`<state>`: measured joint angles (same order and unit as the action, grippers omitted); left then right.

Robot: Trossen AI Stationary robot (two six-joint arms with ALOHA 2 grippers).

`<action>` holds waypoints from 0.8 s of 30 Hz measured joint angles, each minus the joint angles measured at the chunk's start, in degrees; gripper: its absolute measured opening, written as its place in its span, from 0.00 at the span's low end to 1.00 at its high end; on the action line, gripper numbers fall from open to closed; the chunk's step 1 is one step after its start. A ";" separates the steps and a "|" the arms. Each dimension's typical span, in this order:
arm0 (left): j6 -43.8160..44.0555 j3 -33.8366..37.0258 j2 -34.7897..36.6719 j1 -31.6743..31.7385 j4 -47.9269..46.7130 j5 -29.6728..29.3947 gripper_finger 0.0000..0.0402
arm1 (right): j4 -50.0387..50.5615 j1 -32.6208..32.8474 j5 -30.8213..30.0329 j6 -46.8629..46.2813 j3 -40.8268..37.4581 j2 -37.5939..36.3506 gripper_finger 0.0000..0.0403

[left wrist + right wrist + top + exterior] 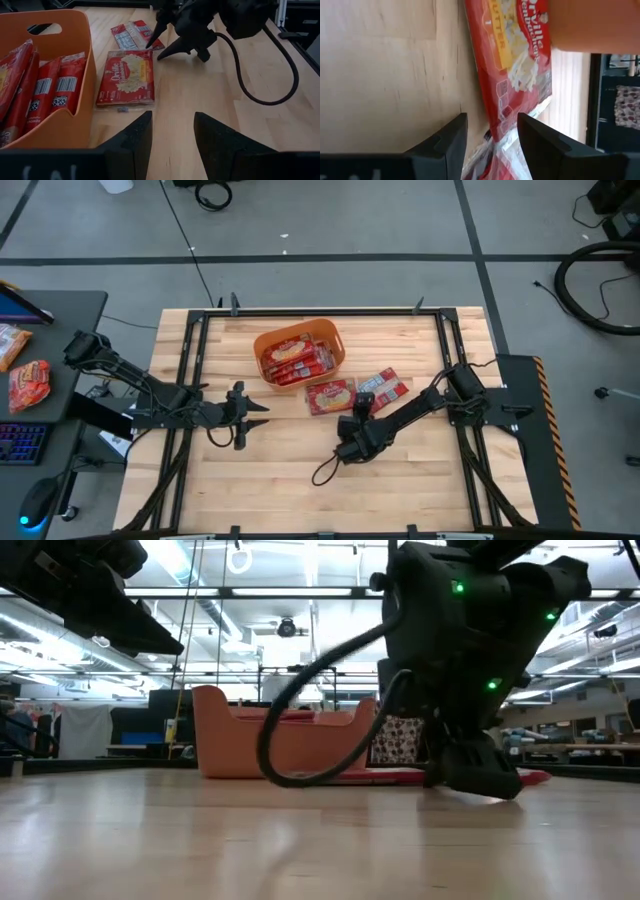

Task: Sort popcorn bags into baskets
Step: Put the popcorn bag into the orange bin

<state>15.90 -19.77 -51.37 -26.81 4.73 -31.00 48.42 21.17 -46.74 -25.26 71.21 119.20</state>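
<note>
The orange basket [298, 355] stands at the table's far middle and holds several red popcorn bags [47, 90]. Two more bags lie flat on the table to its right: one nearer the basket [330, 395], printed side up [126, 77], and one beyond it [383, 387] [131, 34]. My right gripper [362, 404] is open and low over the table. Its fingers stand on either side of the nearer bag's corner [496, 127]. My left gripper [262, 408] is open and empty, left of that bag and in front of the basket [60, 125]. My right gripper's open fingers [150, 44] reach the nearer bag's near right corner, slanting down. I cannot tell whether they touch it. The bag lies flat on the table.
A black cable loop [328, 470] hangs from my right arm's wrist onto the table. Black frame rails [190, 360] run along both sides of the table. Two orange-red snack packs [28, 383] and a keyboard [20, 445] lie on the side desk at left. Bare wood lies toward the near edge.
</note>
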 joint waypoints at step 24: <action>0.00 0.00 0.00 0.00 -0.16 0.01 0.37 | -14.11 -8.68 -1.69 13.85 0.05 -0.07 0.42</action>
<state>15.90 -19.77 -51.37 -26.81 4.57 -30.99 34.30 12.49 -48.44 -11.42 71.26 119.13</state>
